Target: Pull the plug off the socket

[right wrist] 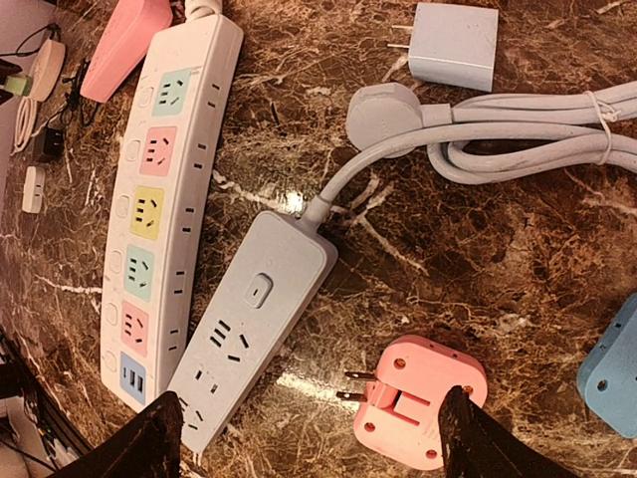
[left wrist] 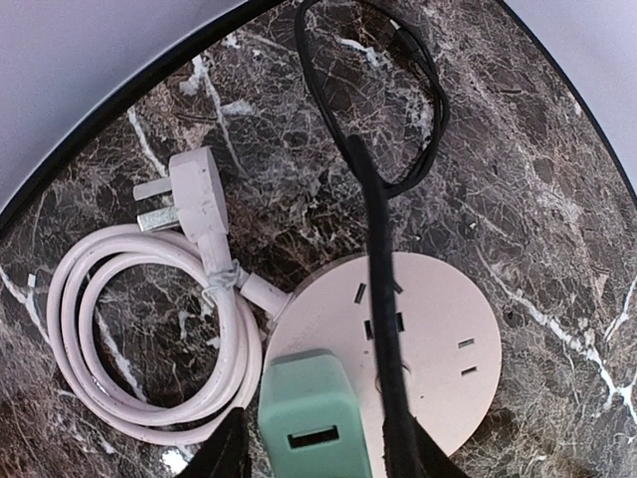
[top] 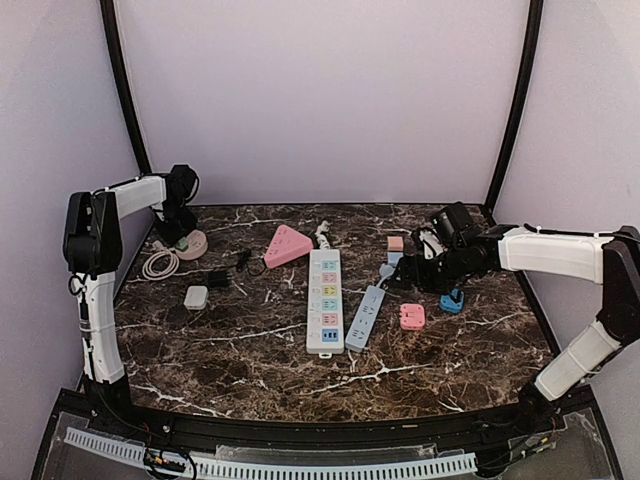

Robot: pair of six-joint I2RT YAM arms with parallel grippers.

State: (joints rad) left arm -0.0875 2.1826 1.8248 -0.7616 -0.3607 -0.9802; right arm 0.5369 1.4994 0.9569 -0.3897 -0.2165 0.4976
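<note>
The socket (left wrist: 438,329) is a round pale pink disc lying flat at the table's far left (top: 194,243). A mint green plug (left wrist: 314,408) stands seated in its near side, seen as a green dot (top: 181,243) in the top view. My left gripper (left wrist: 314,453) points down over it, jaws open either side of the plug with a thin gap at each flank. A black cable (left wrist: 376,249) hangs in front of my left wrist camera. My right gripper (right wrist: 314,443) hovers open over the right of the table (top: 412,272), holding nothing.
The socket's white cord (left wrist: 109,329) lies coiled beside it with its white plug (left wrist: 194,194). Mid-table lie a long white power strip (top: 324,300), a grey strip (top: 366,318), a pink triangular block (top: 287,245), a pink adapter (right wrist: 423,398) and a blue one (top: 452,300).
</note>
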